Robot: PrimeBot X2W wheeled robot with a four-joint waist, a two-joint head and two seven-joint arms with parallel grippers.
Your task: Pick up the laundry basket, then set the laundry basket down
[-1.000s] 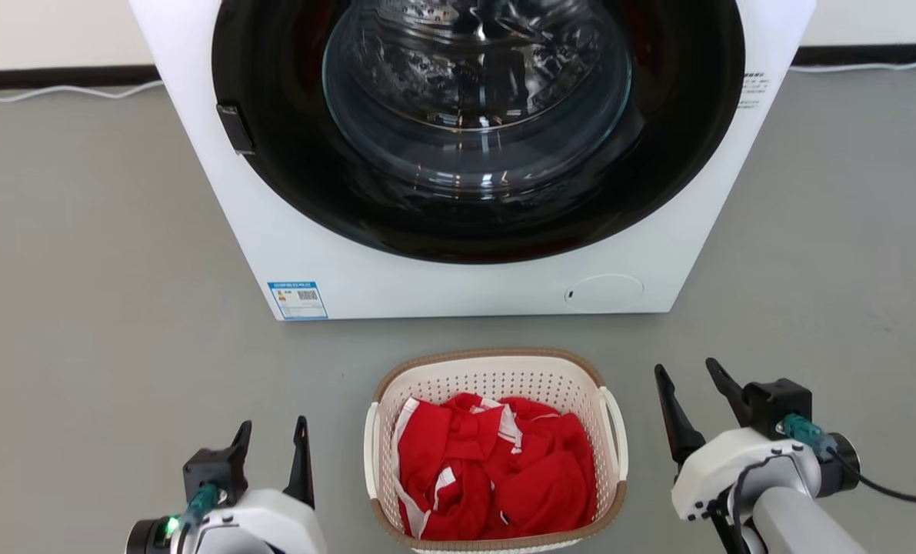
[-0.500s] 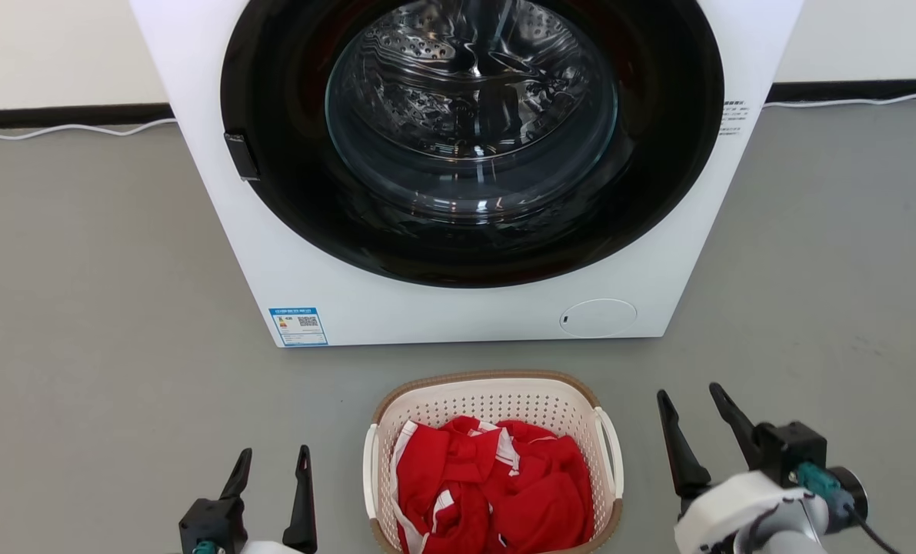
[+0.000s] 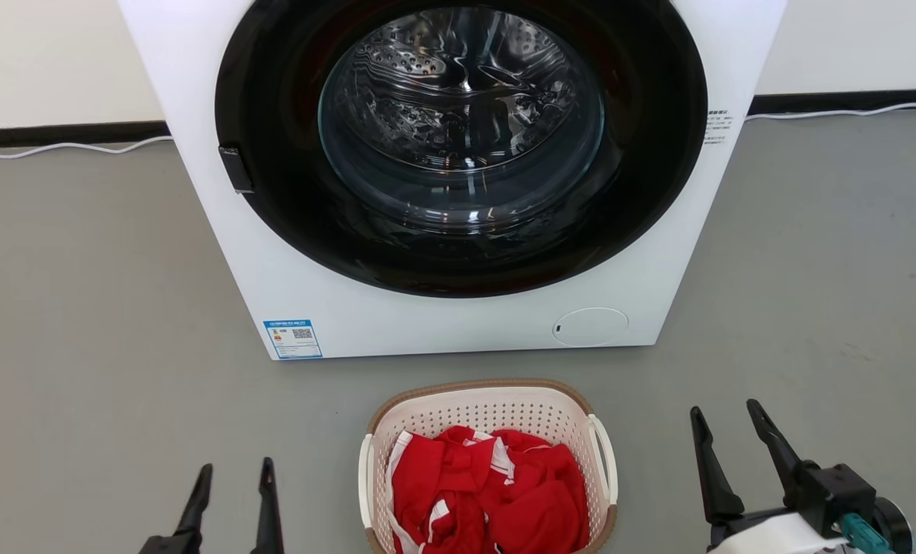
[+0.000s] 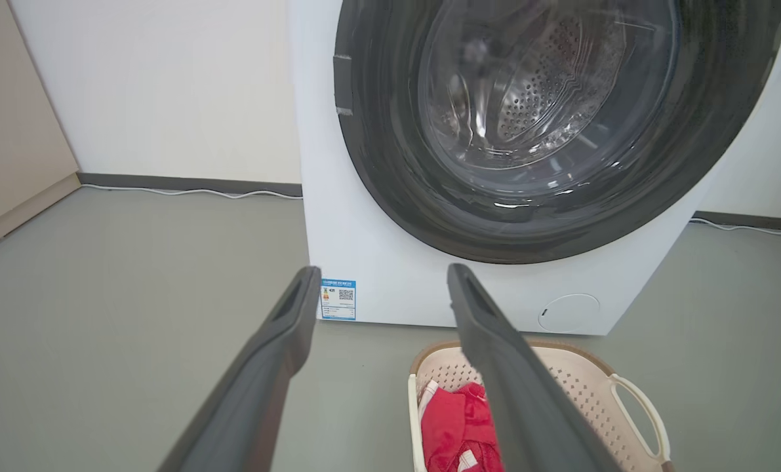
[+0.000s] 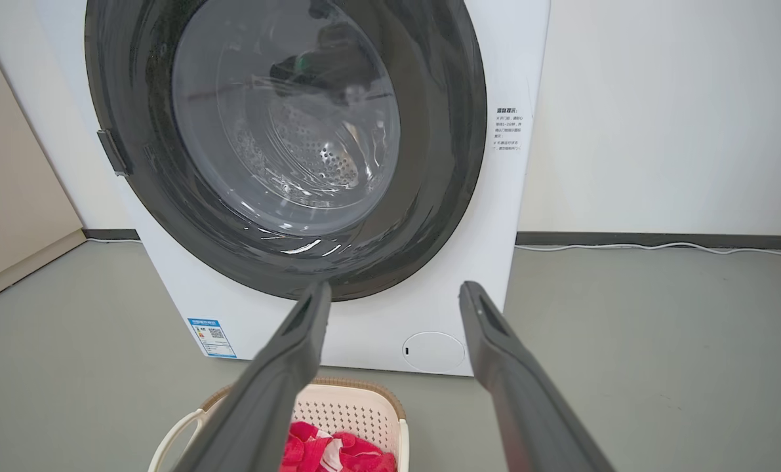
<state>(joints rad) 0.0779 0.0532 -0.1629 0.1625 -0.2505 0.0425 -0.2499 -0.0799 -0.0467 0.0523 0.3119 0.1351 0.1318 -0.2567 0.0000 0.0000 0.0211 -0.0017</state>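
**Basket already set down; both claws open and empty**

- The laundry basket (image 3: 488, 408) is seen standing on the grey floor (image 3: 81, 323). It is just in front of the white washer (image 3: 442, 331), with a strip of floor between them.
- It is loaded with red clothes with white trim (image 3: 504, 500).
- The left claw (image 3: 236, 465) is held low to the basket's left, jaws spread, nothing between them.
- The right claw (image 3: 723, 408) is held to the basket's right, jaws likewise wide and empty.
- The basket is touched by neither claw. Both are kept apart from the white side handles (image 3: 610, 462).
- The job is judged all but done. The handles have been let go, and only the claws' withdrawal is left.
- The washer door (image 3: 458, 146) is shut, and the drum is seen through its glass.
- A pale cable (image 3: 65, 146) is laid along the wall base behind, well apart from the work.
- Nothing is noted between the claws and the handles. Forward room is judged to be limited by the washer front.
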